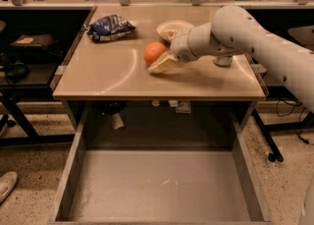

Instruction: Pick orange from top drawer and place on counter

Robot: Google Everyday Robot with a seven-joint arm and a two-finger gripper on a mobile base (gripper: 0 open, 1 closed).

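On glossy beige counter point(108, 79), above open grey metal top drawer point(157, 189); cream two-finger gripper point(158, 59) open beside small round orange point(152, 50)

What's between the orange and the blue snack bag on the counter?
Only bare counter, as the camera view shows. The hand is at the orange, on the side away from the bag.
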